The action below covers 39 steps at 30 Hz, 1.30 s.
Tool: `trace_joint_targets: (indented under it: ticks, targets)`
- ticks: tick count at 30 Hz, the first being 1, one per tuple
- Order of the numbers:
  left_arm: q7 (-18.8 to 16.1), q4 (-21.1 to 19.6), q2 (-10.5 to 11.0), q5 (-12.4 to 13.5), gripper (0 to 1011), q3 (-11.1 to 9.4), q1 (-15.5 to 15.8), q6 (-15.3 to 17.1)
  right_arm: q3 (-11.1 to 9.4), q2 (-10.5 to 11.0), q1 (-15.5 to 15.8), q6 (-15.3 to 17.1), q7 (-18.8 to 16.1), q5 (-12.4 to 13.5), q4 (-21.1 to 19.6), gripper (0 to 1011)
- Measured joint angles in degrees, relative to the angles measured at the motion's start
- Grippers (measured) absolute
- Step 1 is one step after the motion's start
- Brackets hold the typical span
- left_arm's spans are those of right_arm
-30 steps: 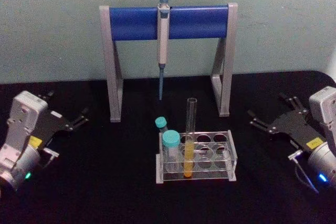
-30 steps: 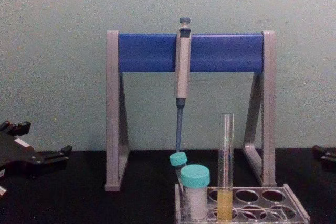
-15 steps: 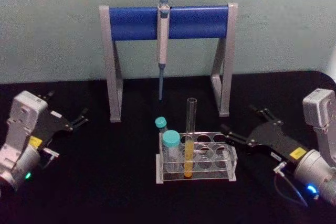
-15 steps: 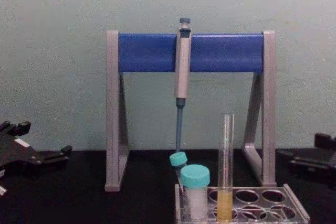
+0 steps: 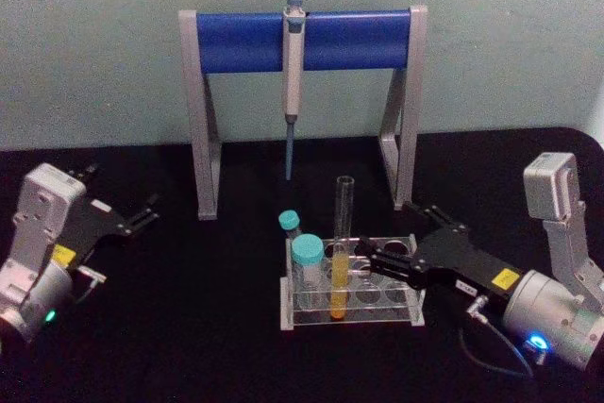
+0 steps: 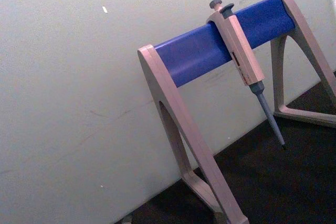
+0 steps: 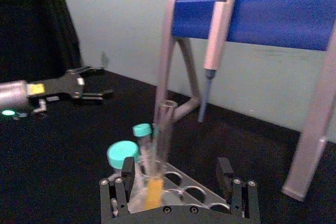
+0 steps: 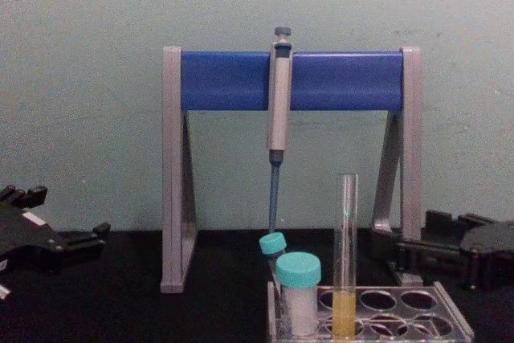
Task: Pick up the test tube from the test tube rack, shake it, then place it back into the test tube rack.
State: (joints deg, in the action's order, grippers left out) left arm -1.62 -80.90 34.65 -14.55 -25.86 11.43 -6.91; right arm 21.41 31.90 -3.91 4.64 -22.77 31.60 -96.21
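Black table (image 5: pixel 189 327): right end effector (image 5: pixel 387 233) hangs jaws apart over the test tube rack (image 5: pixel 377 304), just short of the test tube (image 5: pixel 342 233) standing upright in it; left end effector (image 5: pixel 121 186) parked far left, also apart. Tube looks light, slick, brittle and uncapped, so I'd pinch gently on bare glass above the liquid. Count: one tube, one rack, two teal-capped vials (image 5: pixel 307 254), one pipette (image 5: pixel 293 63), one stand (image 5: pixel 236 41).

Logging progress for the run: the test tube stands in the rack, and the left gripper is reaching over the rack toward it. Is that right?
Wrong arm: the head view shows the right gripper reaching over the test tube rack toward the test tube, which stands in it. The left gripper sits off to the left.
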Motion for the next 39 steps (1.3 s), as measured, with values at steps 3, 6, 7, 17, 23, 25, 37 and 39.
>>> trace_joint_targets:
  ticks: [3,6,7,17,23,25,37,39]
  targets:
    - [0.0,0.0,0.0,0.0,1001,0.0,0.0,0.0,0.2,-0.3,-0.5,1.0,-1.6,1.0,0.0,1000]
    - [0.0,0.0,0.0,0.0,1001,0.0,0.0,0.0,0.7,-0.9,-1.5,2.0,-2.5,1.8,0.6,1000]
    - [0.0,0.0,0.0,0.0,1001,0.0,0.0,0.0,0.9,-1.0,-1.8,2.1,-2.7,1.9,0.9,1000]
    - [0.0,0.0,0.0,0.0,1001,0.0,0.0,0.0,3.1,-3.4,-6.6,3.4,-3.7,2.3,5.6,1000]
    - [0.0,0.0,0.0,0.0,1001,0.0,0.0,0.0,4.2,-4.5,-8.7,3.6,-4.1,2.4,8.1,1000]
    - [0.0,0.0,0.0,0.0,1001,0.0,0.0,0.0,4.6,-4.8,-9.2,3.7,-4.1,2.4,8.8,1000]
    - [0.0,0.0,0.0,0.0,1001,0.0,0.0,0.0,5.4,-5.2,-9.8,3.9,-4.2,2.7,10.2,1000]
    - [0.0,0.0,0.0,0.0,1001,0.0,0.0,0.0,5.4,-5.1,-9.8,3.9,-4.2,2.7,10.2,1000]
